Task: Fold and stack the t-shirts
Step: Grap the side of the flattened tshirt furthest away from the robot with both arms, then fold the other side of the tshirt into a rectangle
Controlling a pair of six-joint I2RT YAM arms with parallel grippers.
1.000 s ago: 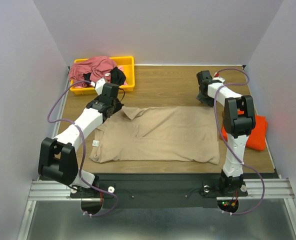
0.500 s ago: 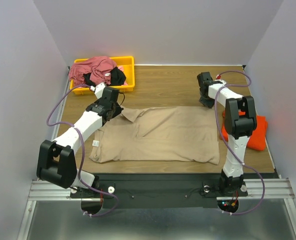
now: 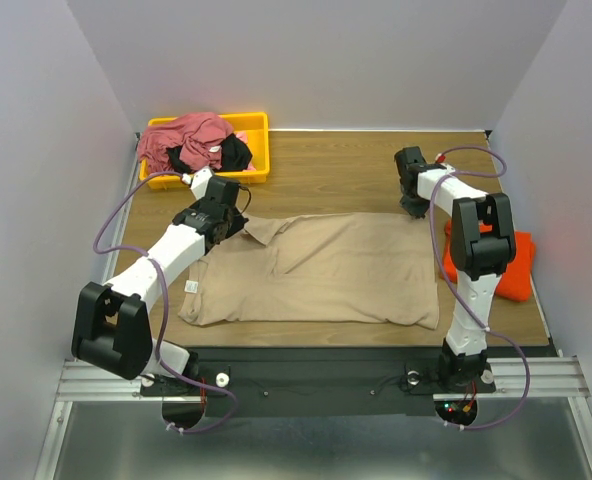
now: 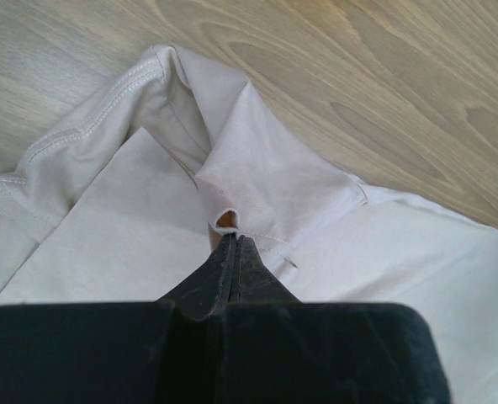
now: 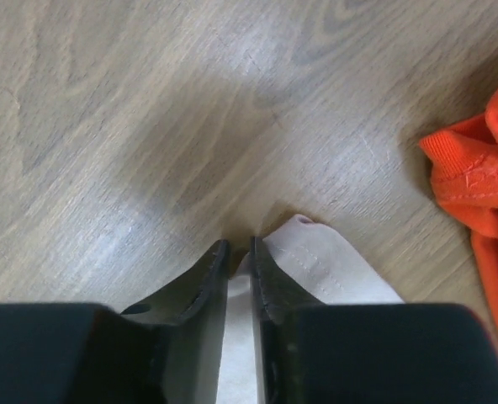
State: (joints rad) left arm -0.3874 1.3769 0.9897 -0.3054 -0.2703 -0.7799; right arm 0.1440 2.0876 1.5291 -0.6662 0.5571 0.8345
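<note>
Tan t-shirt [image 3: 316,268], one, orange-red t-shirt [image 3: 521,272], one

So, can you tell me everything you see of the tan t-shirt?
The tan t-shirt is soft, plain cloth, spread mostly flat and lightly wrinkled on the wooden table. Its far left corner is bunched up and pinched by the left gripper. The right gripper pinches its far right corner.

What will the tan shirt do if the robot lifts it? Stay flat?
Probably not: the tan t-shirt bunches into soft folds where the left gripper pinches it, so it should droop. It looks thin, so likely light.
</note>
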